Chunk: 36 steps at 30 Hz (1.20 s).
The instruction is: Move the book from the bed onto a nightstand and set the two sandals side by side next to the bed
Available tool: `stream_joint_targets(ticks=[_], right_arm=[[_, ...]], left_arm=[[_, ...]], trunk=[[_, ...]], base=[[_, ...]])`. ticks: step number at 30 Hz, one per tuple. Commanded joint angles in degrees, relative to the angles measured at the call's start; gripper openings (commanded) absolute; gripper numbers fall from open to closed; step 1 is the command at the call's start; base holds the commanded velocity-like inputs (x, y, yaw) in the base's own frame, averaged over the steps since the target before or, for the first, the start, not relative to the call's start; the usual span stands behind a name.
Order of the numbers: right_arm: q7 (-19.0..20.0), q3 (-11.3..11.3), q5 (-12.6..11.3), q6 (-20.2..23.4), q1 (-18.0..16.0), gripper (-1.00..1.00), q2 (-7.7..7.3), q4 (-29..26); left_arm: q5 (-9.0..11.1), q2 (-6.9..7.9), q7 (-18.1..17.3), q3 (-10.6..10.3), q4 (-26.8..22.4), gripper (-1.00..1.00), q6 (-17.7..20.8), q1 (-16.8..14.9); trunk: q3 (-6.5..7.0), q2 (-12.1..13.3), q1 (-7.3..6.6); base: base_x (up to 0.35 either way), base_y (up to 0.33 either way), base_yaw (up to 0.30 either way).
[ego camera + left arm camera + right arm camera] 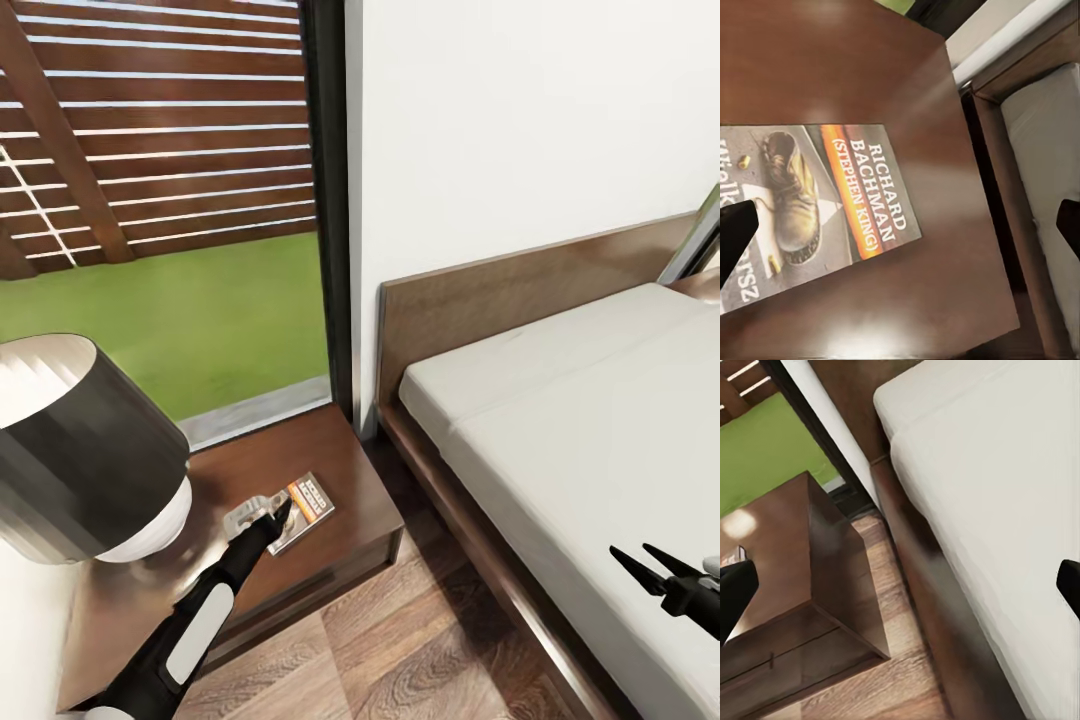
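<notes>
Head view: book (305, 508) lies flat on nightstand (340, 455) surface, long axis slanting toward bed (580, 420); cover reads "RICHARD BACHMAN (STEPHEN KING)". Left gripper (272, 515) jaws apart above it; right gripper (650, 570) jaws apart over the mattress.

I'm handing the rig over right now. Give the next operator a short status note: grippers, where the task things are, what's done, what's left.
Left gripper: over the nightstand, fingers spread wide in its wrist view, right at the book; looks open, though contact with the book can't be ruled out.
Right gripper: open, empty, hovering above the bed near its edge.
Book: lying flat on the nightstand top, cover up, near the front edge on the bed side.
Done: book is off the bed and on the nightstand.
Left: back the left arm away, then find both sandals and set them side by side next to the bed.
</notes>
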Motion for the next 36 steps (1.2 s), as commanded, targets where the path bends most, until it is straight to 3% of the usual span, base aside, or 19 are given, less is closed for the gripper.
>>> stream_joint_targets(ticks=[1, 5, 20, 25, 31, 36], right_arm=[[0.3, -0.1, 0.1, 0.5, -0.1, 1.00, 0.01, 0.0], [0.4, -0.2, 0.1, 0.5, -0.1, 1.00, 0.02, -0.1], [0.2, -0.3, 0.1, -0.5, -0.1, 1.00, 0.07, 1.9], [0.3, -0.3, 0.0, -10.9, -0.1, 1.00, 0.07, 9.3], [0.0, -0.4, 0.2, -19.4, -0.1, 1.00, -0.14, 24.9], [-0.1, -0.4, 0.4, -27.6, -0.1, 1.00, -0.27, 30.2]], left_arm=[[0.6, 0.17, -0.1, -0.4, 0.0, 1.00, 0.0, 0.0], [0.6, 0.25, -0.1, -0.6, 0.0, 1.00, 0.0, 0.0], [0.6, 0.26, -0.1, -1.3, 0.0, 1.00, -0.1, 0.0], [0.5, 0.39, -0.1, -2.6, 0.0, 1.00, -0.1, 0.0], [0.5, 0.51, -0.1, -4.2, 0.1, 1.00, -0.2, 0.1], [0.5, 0.52, 0.0, -5.5, 0.4, 1.00, -0.2, 0.1]], trunk=[[-0.04, 0.0, -0.01], [-0.04, 0.0, -0.01], [2.65, 6.0, -3.30], [3.55, 8.0, -4.40], [4.63, 10.4, -5.72], [5.53, 12.4, -6.81]], base=[[0.000, 0.000, 0.000], [0.000, 0.000, 0.000], [0.000, 0.000, 0.000], [0.000, 0.000, 0.000], [0.000, 0.000, 0.000], [0.000, 0.000, 0.000]])
